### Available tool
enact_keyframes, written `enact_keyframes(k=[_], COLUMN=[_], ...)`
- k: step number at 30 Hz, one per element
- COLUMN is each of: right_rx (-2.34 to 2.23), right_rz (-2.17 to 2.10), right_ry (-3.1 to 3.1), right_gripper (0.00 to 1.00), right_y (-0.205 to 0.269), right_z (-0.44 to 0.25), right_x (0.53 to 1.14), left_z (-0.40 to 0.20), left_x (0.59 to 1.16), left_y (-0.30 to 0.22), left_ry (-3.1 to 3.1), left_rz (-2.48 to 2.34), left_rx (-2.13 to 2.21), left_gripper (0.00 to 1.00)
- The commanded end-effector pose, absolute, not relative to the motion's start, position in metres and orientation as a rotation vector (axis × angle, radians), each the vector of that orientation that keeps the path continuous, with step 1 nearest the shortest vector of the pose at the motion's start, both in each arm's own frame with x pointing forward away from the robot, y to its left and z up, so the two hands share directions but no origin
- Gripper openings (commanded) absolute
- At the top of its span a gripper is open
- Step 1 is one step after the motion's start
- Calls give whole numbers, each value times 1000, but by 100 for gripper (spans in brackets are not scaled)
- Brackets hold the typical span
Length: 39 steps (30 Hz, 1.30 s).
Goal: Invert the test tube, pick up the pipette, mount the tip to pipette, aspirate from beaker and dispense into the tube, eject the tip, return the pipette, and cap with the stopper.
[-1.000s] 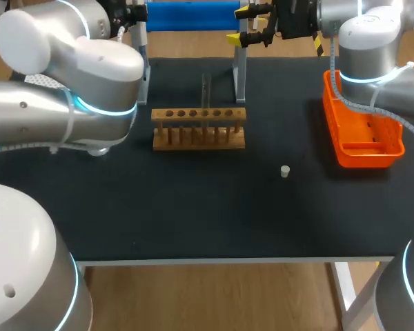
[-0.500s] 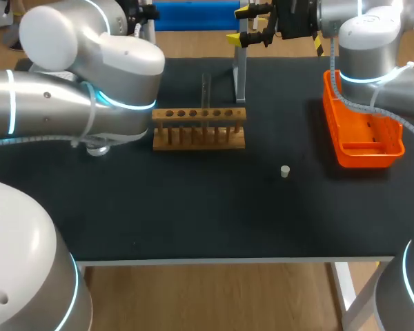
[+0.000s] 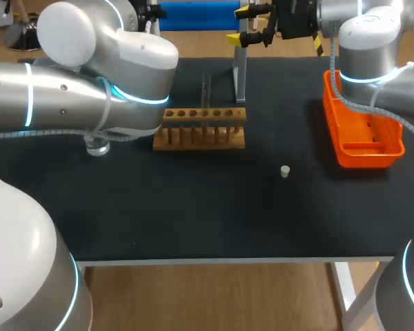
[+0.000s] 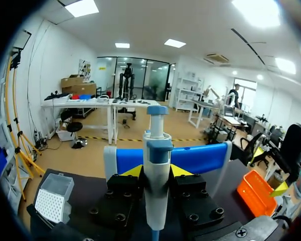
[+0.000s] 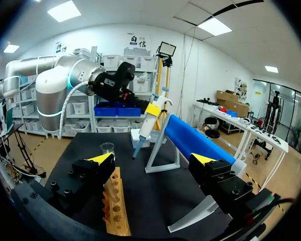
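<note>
While the left hand (image 4: 156, 171) pinches the pipette (image 4: 157, 201) from both sides, it holds the pipette tilted in the air over the far left of the black surface (image 3: 193, 207), close to the blue stand (image 3: 200, 15). The right hand (image 3: 241, 25) hangs with fingers spread by the stand's right end. A wooden rack (image 3: 199, 127) sits mid-surface with a tube (image 3: 205, 86) upright in it. A beaker (image 3: 96, 145) stands left of the rack, partly under the left arm. A small stopper (image 3: 285, 171) lies nearer and to the right, well apart from an orange tray (image 3: 362, 131) at the right edge.
</note>
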State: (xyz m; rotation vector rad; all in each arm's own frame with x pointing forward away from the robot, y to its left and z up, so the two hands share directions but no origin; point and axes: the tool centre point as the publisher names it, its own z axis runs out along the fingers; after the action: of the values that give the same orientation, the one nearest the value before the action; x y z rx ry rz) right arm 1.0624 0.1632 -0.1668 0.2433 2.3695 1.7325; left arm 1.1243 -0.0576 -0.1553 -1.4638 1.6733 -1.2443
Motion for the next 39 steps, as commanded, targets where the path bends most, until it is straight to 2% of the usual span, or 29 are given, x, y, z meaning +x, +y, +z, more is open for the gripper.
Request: enact_keyframes(k=[1, 39], right_rx=[242, 242], right_rz=[1731, 1731], right_ry=[2374, 2374], right_gripper=[100, 100], right_y=[162, 162], right_z=[-166, -166], right_x=[1062, 1062], left_z=[-158, -178], left_x=[1132, 1156], left_y=[-61, -59], left_ry=[1671, 1706], left_rz=[-1227, -1125], left_rx=[-1473, -1555], left_gripper=[0, 0])
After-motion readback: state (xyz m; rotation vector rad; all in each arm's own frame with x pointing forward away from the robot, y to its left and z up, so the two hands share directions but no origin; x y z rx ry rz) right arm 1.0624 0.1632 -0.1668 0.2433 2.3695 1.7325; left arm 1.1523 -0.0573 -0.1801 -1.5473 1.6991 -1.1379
